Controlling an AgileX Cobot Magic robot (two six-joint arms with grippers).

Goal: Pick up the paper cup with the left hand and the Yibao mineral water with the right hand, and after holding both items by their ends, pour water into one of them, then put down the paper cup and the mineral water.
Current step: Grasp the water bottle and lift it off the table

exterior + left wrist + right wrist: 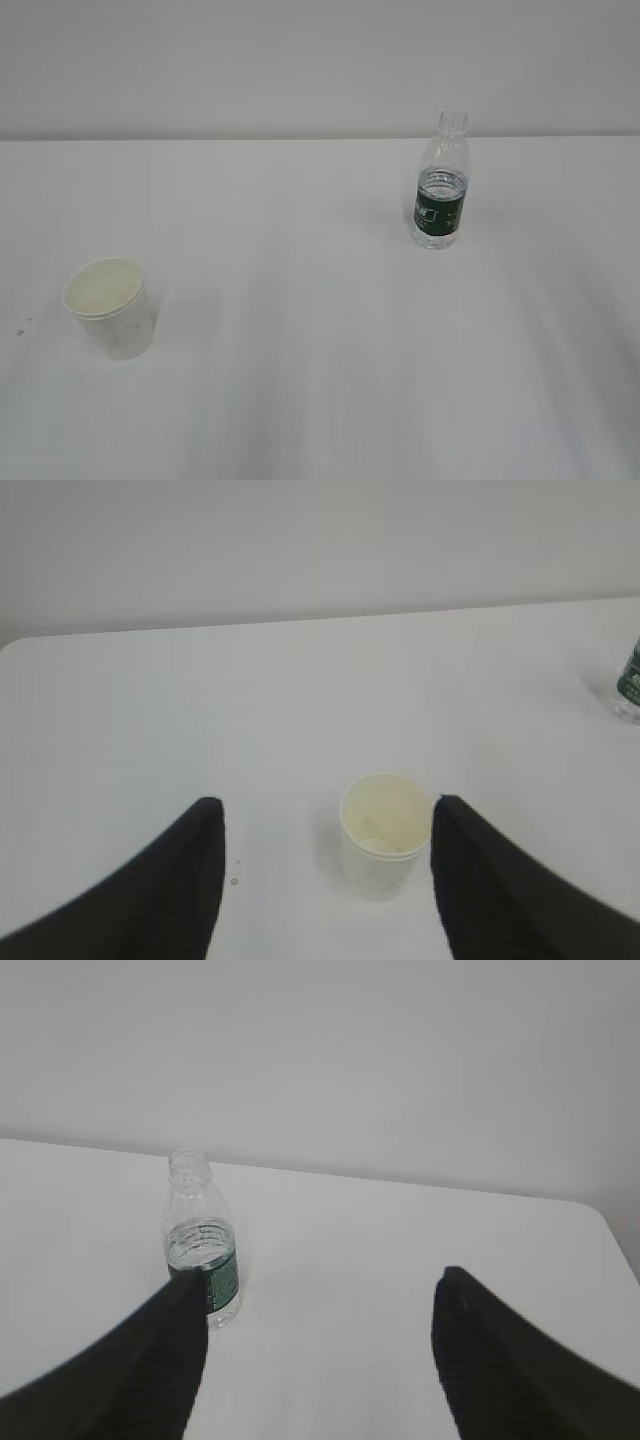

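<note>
The white paper cup stands upright at the table's left; its cream inside looks empty. In the left wrist view the cup stands just ahead of my open left gripper, close to the right finger. The capless Yibao bottle with a green label stands upright at the right, partly filled. In the right wrist view the bottle stands ahead, behind the tip of the left finger of my open right gripper. Neither arm shows in the exterior view.
The white table runs to a pale wall at the back. In the left wrist view the bottle's base shows at the right edge. A small dark speck lies left of the cup.
</note>
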